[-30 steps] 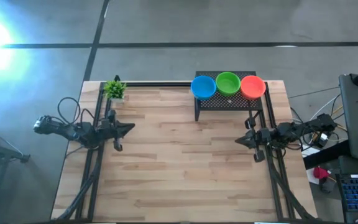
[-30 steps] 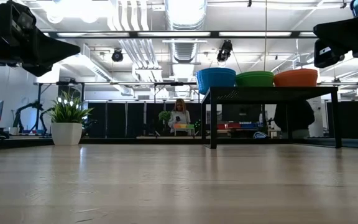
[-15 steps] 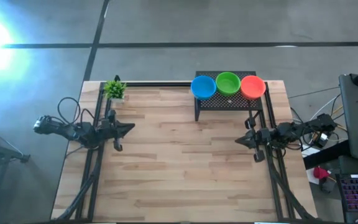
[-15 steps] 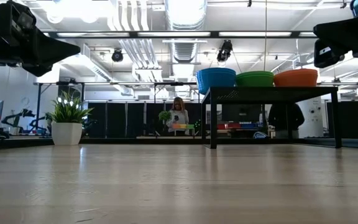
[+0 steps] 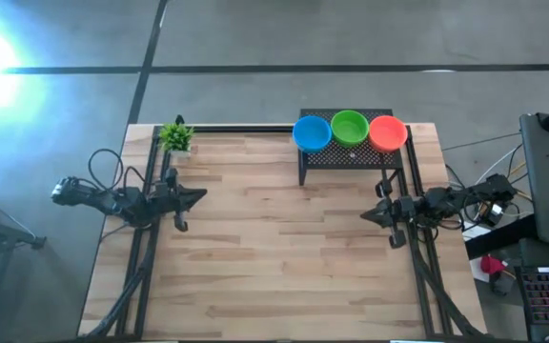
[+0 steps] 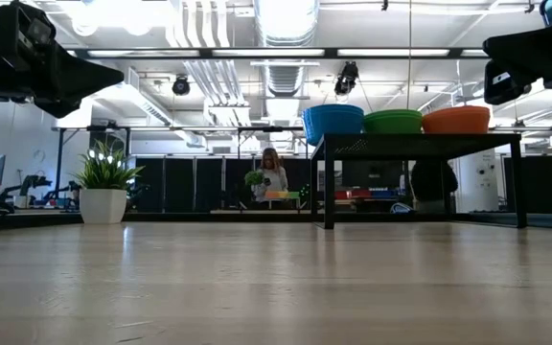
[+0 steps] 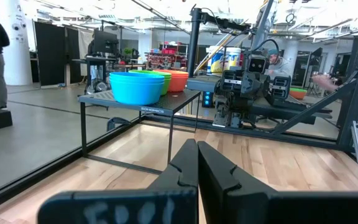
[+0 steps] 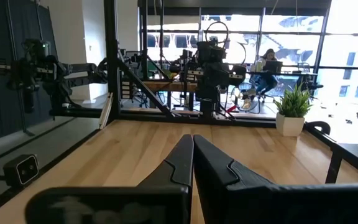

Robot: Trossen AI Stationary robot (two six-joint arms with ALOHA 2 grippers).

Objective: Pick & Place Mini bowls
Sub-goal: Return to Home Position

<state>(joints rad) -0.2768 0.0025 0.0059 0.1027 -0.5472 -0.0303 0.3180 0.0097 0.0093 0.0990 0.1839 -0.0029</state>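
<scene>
Three mini bowls stand in a row on a small black mesh stand (image 5: 349,160) at the table's far right: blue (image 5: 312,132), green (image 5: 349,126), orange-red (image 5: 387,132). The low view shows the blue bowl (image 6: 333,123), the green bowl (image 6: 394,121) and the orange-red bowl (image 6: 456,119) on the stand's top. My left gripper (image 5: 202,196) hovers shut at the table's left edge, pointing level toward the right. My right gripper (image 5: 366,215) hovers shut at the right edge, pointing level toward the left. Both hold nothing.
A small potted plant (image 5: 175,139) stands at the far left corner. Bare wooden tabletop (image 5: 274,248) lies between the two arms. Beyond the table, a person (image 6: 272,178) shows in the room behind.
</scene>
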